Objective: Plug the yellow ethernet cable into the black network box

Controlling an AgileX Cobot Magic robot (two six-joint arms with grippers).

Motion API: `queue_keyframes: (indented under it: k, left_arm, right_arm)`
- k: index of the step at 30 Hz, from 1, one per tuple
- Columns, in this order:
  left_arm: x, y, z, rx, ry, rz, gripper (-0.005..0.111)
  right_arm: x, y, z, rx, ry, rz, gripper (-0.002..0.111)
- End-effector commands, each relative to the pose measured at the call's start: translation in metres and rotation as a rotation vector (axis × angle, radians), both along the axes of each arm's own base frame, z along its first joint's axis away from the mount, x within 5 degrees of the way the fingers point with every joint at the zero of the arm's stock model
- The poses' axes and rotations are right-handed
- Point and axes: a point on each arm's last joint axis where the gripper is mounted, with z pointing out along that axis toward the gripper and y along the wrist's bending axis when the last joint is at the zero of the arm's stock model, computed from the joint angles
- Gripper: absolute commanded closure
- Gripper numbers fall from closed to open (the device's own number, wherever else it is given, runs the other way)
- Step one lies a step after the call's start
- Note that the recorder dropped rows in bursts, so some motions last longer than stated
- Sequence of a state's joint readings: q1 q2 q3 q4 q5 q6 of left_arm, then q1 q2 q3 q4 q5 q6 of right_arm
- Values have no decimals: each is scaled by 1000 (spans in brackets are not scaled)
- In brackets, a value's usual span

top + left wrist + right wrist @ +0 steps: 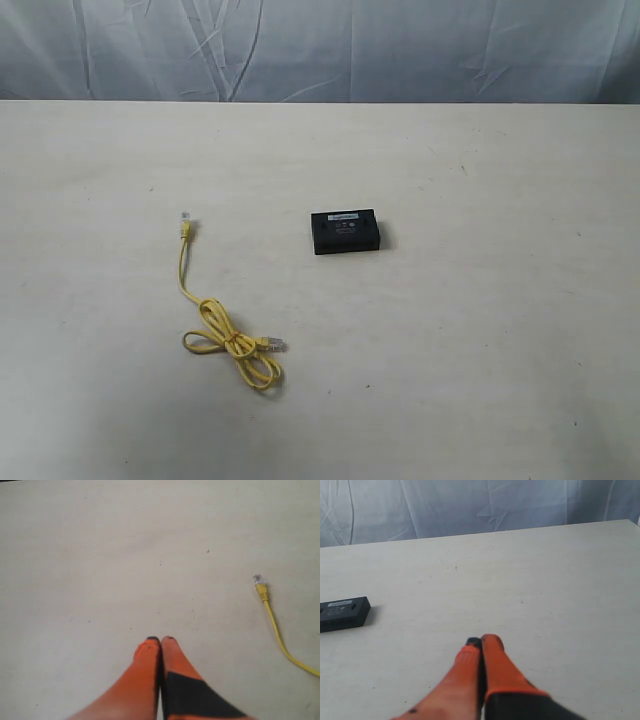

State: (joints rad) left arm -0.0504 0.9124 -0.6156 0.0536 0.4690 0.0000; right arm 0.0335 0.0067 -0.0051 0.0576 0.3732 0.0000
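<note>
The yellow ethernet cable (215, 322) lies on the table at the left, coiled in loops near the front, with one clear plug (184, 220) pointing away and the other plug (275, 343) beside the coil. The black network box (345, 231) sits flat near the table's middle, with a white label on top. Neither arm shows in the exterior view. My left gripper (160, 640) is shut with nothing in it, above bare table, with the cable's plug end (259, 580) off to one side. My right gripper (482, 641) is shut and empty, and the box (343, 613) lies apart from it.
The pale table (500, 350) has small dark specks. A wrinkled grey-blue cloth backdrop (320, 50) hangs behind the table's far edge.
</note>
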Motion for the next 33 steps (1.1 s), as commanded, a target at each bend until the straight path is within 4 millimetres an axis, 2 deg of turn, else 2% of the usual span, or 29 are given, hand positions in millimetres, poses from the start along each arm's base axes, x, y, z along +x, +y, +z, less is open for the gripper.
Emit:
queue_keyframes:
  k: [1, 4, 6, 8, 10, 14, 19, 21, 25, 33]
  left_arm:
    - [5, -2, 5, -47, -47, 7, 107]
    - [12, -3, 5, -45, 4, 8, 107]
    - [25, -3, 3, -29, 129, 10, 107]
    - [44, -4, 0, -13, 237, -3, 107]
    - [69, -12, -10, -33, 336, -24, 107]
    - [102, -56, -38, -23, 432, -132, 107]
    - [137, -104, -76, -61, 528, -127, 107]
    - [143, -116, -90, -79, 561, -100, 107]
    - [146, -129, -105, -106, 570, -83, 107]
    - [153, -134, -128, -121, 581, -52, 107]
  right_arm:
    - [0, 0, 0, -4, -15, -5, 109]
    - [0, 0, 0, -4, -15, -5, 109]
    - [0, 0, 0, -4, -13, -5, 109]
    - [0, 0, -1, -4, -9, -4, 109]
    - [0, 0, -1, -4, -9, -4, 109]
    - [0, 0, -1, -4, -9, -4, 109]
    - [0, 0, -1, -4, -9, -4, 109]
    - [0, 0, -1, -4, -9, -4, 109]
    - [0, 0, -1, -4, -9, -4, 109]
    - [0, 0, 0, -4, -15, -5, 109]
